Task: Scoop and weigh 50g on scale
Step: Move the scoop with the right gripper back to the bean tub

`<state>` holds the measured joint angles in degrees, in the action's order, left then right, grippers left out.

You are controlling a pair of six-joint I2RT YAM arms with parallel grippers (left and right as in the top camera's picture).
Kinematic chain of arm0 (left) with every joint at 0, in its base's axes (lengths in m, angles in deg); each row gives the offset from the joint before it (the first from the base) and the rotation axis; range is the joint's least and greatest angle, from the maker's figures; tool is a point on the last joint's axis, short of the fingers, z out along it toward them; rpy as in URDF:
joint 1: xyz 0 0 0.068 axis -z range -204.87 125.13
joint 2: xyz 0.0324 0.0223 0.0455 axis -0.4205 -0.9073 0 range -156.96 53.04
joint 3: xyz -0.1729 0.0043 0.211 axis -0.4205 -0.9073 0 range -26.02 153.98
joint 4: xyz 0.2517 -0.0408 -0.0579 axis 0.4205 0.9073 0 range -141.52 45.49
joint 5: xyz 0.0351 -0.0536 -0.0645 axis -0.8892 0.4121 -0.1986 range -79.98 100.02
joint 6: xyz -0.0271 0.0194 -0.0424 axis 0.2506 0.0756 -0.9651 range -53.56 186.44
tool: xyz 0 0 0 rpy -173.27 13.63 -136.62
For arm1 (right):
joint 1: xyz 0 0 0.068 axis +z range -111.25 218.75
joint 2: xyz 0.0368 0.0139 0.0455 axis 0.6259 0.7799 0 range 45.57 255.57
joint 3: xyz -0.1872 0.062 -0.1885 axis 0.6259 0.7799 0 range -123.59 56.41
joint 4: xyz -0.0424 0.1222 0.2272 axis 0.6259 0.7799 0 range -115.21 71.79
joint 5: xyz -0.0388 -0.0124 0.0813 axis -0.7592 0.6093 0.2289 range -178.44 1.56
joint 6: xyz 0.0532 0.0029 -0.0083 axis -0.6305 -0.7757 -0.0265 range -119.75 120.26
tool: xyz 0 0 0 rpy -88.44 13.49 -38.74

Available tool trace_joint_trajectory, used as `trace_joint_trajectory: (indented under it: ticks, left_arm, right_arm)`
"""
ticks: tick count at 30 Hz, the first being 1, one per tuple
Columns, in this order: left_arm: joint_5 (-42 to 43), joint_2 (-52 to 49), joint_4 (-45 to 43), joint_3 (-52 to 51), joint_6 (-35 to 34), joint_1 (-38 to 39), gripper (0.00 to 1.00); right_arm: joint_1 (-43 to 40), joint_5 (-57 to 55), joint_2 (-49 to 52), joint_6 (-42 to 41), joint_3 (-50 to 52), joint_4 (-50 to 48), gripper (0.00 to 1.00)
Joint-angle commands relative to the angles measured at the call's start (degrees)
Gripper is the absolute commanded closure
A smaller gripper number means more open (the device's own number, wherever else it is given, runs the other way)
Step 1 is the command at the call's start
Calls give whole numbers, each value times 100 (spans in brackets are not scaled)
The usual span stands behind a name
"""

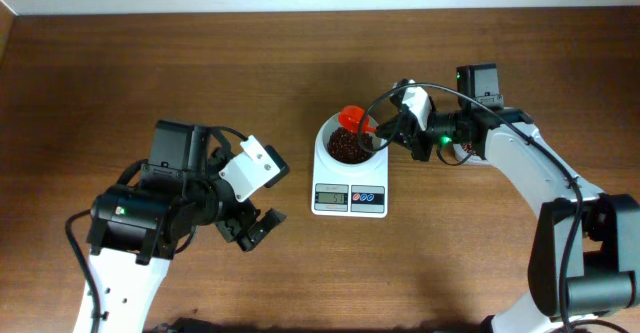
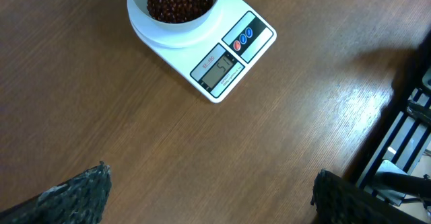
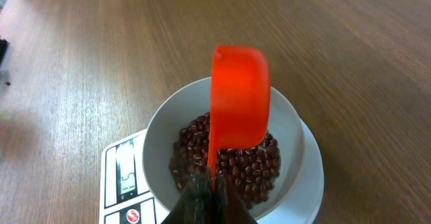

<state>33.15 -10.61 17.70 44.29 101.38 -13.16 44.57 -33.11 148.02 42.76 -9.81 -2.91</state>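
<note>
Beans (image 1: 347, 147) fill the bowl (image 1: 324, 143) on the scale (image 1: 350, 199), my right end effector (image 3: 205, 196) clenched on the scoop (image 3: 239, 96) tipped at the bowl's 1 o'clock, left end effector (image 2: 209, 196) released; pouring seems finished, so next I should check the display (image 2: 217, 69) before adding more.

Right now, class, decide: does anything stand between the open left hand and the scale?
Nothing visible does. Only bare table lies between the left hand and the scale. The right hand holds the orange scoop over the beans on the scale, from its far side.
</note>
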Motion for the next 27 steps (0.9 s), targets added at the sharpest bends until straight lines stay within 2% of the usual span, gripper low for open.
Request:
trace_joint_trajectory:
  ticks: [1, 3, 4, 6, 8, 9, 11, 12, 14, 21, 27]
  left_arm:
    - [-2, 2, -11, 94, 92, -24, 1]
    - [-2, 2, -9, 94, 92, -24, 1]
    - [-2, 2, -11, 94, 92, -24, 1]
    - [-2, 2, -11, 94, 92, -24, 1]
    - [-2, 2, -9, 94, 92, -26, 1]
    - [-2, 2, -9, 94, 92, -26, 1]
    - [-2, 2, -11, 94, 92, -24, 1]
    - [-2, 2, -9, 94, 92, -24, 1]
    - [-2, 2, -9, 94, 92, -26, 1]
    - [-2, 2, -11, 94, 92, -24, 1]
    - [-2, 2, -9, 94, 92, -26, 1]
  right_arm:
    - [9, 575, 24, 199, -87, -2, 96]
    - [9, 7, 24, 289, -85, -66, 96]
    - [11, 70, 24, 291, -87, 2, 96]
    - [11, 977, 24, 914, -87, 348, 96]
    - [11, 63, 24, 841, -87, 278, 96]
    - [11, -9, 24, 612, -87, 328, 96]
    - [9, 575, 24, 1010, -87, 518, 96]
    - [2, 245, 24, 1121, -87, 417, 96]
    - [0, -363, 24, 778, -87, 223, 96]
    - [-304, 1405, -11, 754, -114, 83, 96]
    - [-1646, 1497, -481, -1178, -271, 83, 96]
